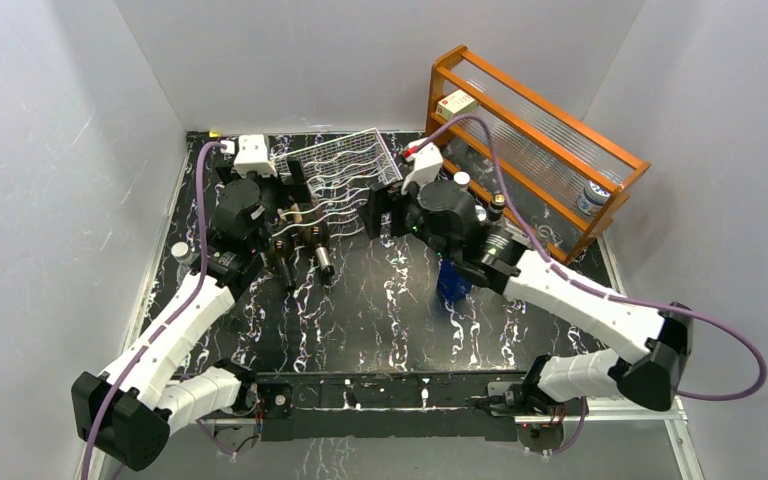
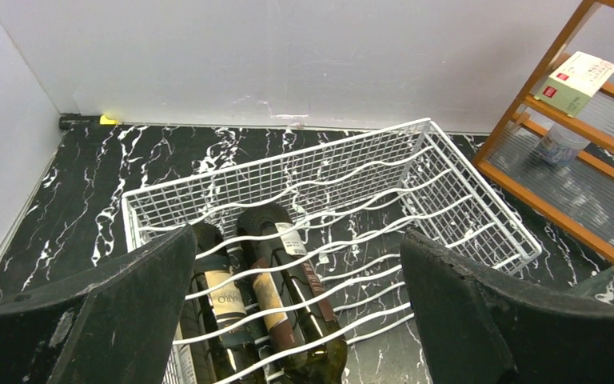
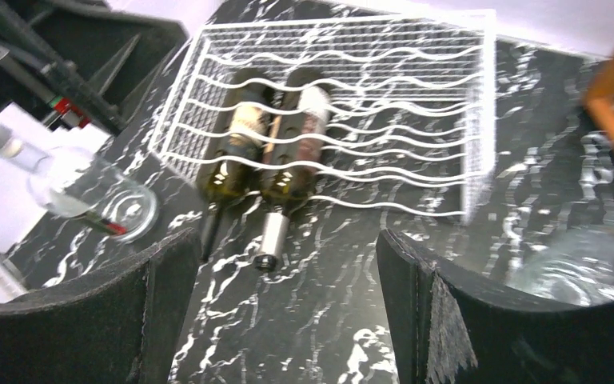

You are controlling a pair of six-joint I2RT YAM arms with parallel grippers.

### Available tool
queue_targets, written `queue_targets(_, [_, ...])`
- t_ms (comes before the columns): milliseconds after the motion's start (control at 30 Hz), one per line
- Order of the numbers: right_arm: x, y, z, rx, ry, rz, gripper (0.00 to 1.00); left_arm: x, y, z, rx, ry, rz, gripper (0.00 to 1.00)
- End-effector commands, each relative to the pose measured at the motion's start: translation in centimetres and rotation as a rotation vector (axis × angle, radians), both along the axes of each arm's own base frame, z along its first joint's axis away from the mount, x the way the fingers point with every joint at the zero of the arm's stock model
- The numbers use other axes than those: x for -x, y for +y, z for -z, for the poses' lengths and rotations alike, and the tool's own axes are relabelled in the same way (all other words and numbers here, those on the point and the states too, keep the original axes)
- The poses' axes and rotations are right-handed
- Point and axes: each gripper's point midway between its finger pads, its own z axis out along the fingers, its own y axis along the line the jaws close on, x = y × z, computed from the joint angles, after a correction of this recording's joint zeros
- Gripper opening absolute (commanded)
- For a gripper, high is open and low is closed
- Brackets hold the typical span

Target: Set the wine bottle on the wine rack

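The white wire wine rack (image 1: 345, 165) stands at the back of the black marbled table. Two dark wine bottles lie side by side in its left cradles, one with a cream label (image 2: 212, 292) and one with a brown label (image 2: 288, 292). Their necks stick out of the front, one with a silver cap (image 3: 270, 238). My left gripper (image 2: 300, 320) hangs open above the bottles, touching neither. My right gripper (image 3: 288, 320) is open high up near the rack's right end, well to the right of the silver cap.
An orange wooden shelf (image 1: 540, 130) stands at the back right, holding a small box (image 1: 457, 103) and a jar (image 1: 592, 197). A clear bottle (image 3: 88, 192) lies left of the rack. A blue object (image 1: 452, 280) sits under my right arm. White walls enclose the table.
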Motion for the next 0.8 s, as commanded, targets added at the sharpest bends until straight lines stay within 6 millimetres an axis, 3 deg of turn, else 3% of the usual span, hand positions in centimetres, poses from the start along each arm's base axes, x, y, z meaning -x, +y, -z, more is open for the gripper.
queue_targets(0, [-1.0,-5.9,-4.3,0.086,-0.122,0.187,0.9,0.7,-0.4,-2.4,0.037,-0.092,0.049,0.98])
queue_targets(133, [-1.0,-10.4,-6.9,0.112,-0.174,0.332,0.9,1.0,-1.9,-2.5,0.02,-0.109,0.147,0.98])
queue_targets(300, [-0.2,-14.5,-8.6,0.121,-0.195,0.433,0.9,2.7,-6.4,-2.7,-0.018,-0.145,0.432,0.98])
queue_targets(500, [0.9,-17.7,-6.6,0.184,-0.119,0.521,0.91,6.0,-11.7,-2.3,-0.031,-0.159,0.794,0.98])
queue_targets(667, [1.8,-18.9,-4.2,0.233,-0.055,0.538,0.91,7.0,-13.1,-1.8,-0.018,-0.14,0.9,0.98])
queue_targets(767, [2.3,-18.6,-3.0,0.24,-0.024,0.5,0.93,7.1,-13.4,-1.7,-0.014,-0.136,0.913,0.98])
